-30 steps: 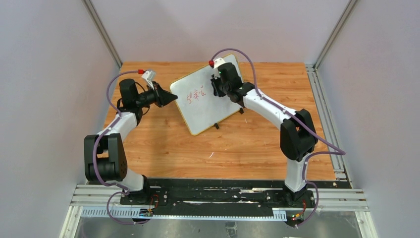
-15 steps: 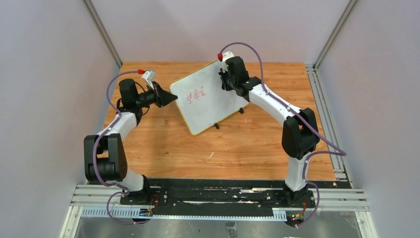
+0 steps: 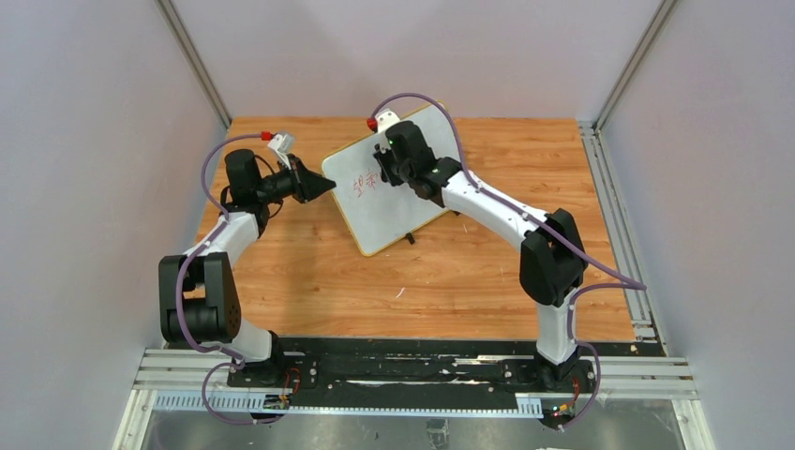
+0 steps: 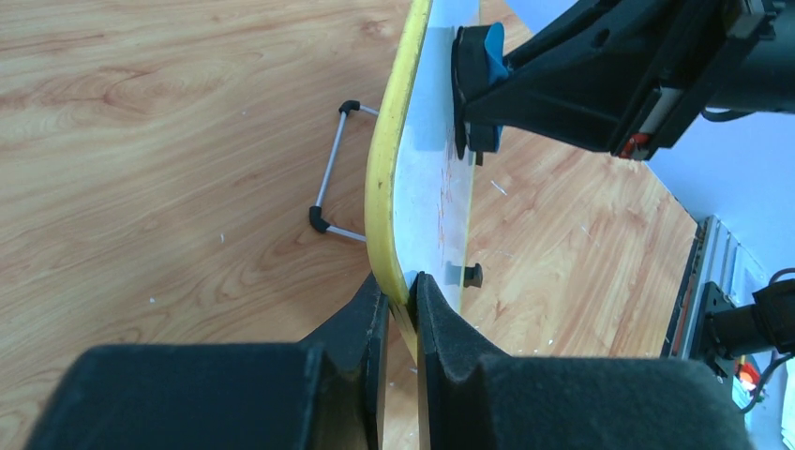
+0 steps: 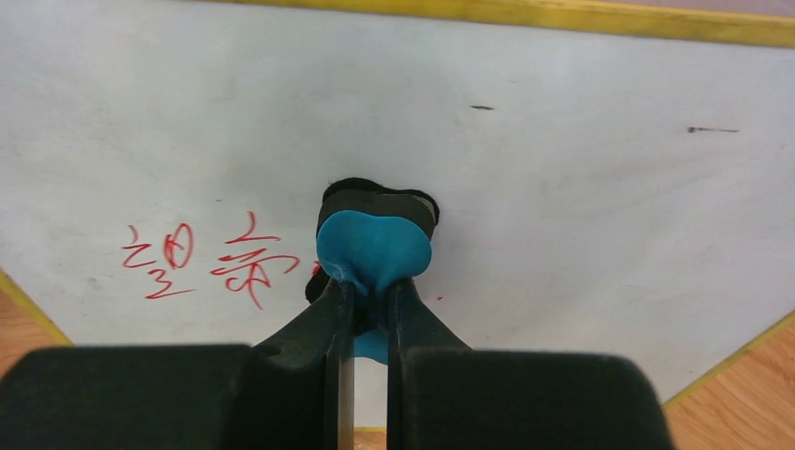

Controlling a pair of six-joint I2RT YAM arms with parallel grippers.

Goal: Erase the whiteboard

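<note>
- Since half a second ago in the top view, the right gripper has swung from the 1 o'clock corner of the whiteboard toward 9 o'clock. It is now just beside the red writing. The left gripper and the board have kept their places.
- Top view: the board lies askew on the 12 o'clock half of the wooden table. The left gripper meets the board's 9 o'clock corner. The right arm reaches in from 4 o'clock.
- Left wrist view: the left jaws are pinching the board's yellow frame, one finger on each face.
- The board is seen edge-on here, running off toward 12 o'clock. A grey wire stand sits at 9 o'clock of the frame, and a black foot at 3 o'clock.
- Up at 1 o'clock, the eraser is pressed against the white face.
- Right wrist view: the right jaws are pinched on the eraser's blue grip, and its black pad lies flat on the board.
- The red writing is at 9 o'clock of the pad, with its nearest strokes reaching the pad's edge. The yellow frame runs along the 12 o'clock side.
</note>
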